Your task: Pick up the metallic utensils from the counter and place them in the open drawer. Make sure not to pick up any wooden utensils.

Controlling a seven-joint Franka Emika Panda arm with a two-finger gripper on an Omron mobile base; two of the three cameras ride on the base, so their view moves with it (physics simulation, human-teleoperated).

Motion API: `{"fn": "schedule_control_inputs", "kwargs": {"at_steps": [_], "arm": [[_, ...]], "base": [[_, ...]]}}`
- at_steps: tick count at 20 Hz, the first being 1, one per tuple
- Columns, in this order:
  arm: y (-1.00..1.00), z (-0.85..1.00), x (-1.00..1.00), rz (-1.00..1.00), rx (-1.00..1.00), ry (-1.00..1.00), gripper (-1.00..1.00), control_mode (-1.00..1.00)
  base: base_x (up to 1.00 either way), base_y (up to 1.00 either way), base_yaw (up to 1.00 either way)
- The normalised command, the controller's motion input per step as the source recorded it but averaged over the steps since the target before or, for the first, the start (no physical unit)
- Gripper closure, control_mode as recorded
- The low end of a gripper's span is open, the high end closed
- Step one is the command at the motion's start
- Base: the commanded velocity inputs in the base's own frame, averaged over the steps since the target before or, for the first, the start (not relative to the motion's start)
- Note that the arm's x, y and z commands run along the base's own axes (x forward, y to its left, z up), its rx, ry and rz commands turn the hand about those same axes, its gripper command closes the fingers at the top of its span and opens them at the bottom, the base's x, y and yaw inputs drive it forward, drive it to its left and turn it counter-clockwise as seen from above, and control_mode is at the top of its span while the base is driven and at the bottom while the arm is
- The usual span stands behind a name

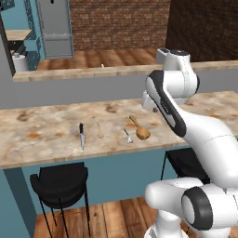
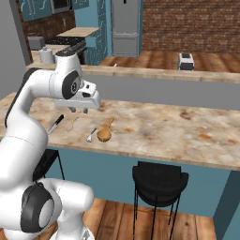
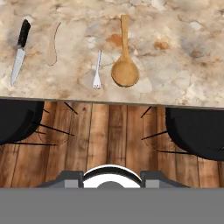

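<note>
Four utensils lie in a row on the counter (image 1: 56,125) near its front edge, none touching. From the left in the left base view: knife (image 1: 82,135), black handle far, silver blade near; pale stick (image 1: 99,130); small silver fork (image 1: 128,136); wooden spoon (image 1: 140,128), bowl near, handle angled far-left. Fork sits just beside the spoon bowl, on its left. Knife is well apart from the fork, with the stick between them.

Right base view shows the same order: knife (image 2: 55,124) partly behind the arm, stick (image 2: 72,123) faint against the stone, fork (image 2: 91,135), spoon (image 2: 105,131) on the counter (image 2: 164,131).

Hand view looks down on the counter (image 3: 183,48) edge: knife (image 3: 19,50) far left, stick (image 3: 52,45), fork (image 3: 97,72) tines toward the edge, spoon (image 3: 124,57) bowl toward the edge. Wood floor (image 3: 109,135) below the edge, with black stools (image 3: 15,120) at left and right.

Gripper (image 2: 78,110) hangs above the counter, near its front edge, in line with the fork and spoon, touching nothing. Its fingers are small dark stubs under the hand; cannot tell how wide they stand. Nothing held.

Black stool (image 1: 59,183) under the counter in the left base view, another (image 2: 159,180) in the right base view. Drawer not seen.
</note>
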Motion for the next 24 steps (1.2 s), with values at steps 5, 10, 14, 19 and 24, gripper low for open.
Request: {"fn": "schedule_control_inputs", "kwargs": {"at_steps": [5, 10, 14, 19, 24], "arm": [[0.14, -0.05, -0.09, -0.01, -0.02, -0.07, -1.00, -1.00], [0.09, -0.72, -0.41, -0.05, -0.01, 0.00, -1.00, -1.00], [0.24, -0.69, -0.13, -0.05, 0.00, 0.08, -1.00, -1.00], [0.02, -0.48, -0.01, -0.03, 0.00, 0.12, -1.00, -1.00], [0.00, -0.12, 0.01, 0.00, 0.00, 0.03, -1.00, -1.00]], "base": [[0.00, 0.00, 0.00], [0.00, 0.00, 0.00], [0.00, 0.00, 0.00], [0.00, 0.00, 0.00], [0.00, 0.00, 0.00]]}}
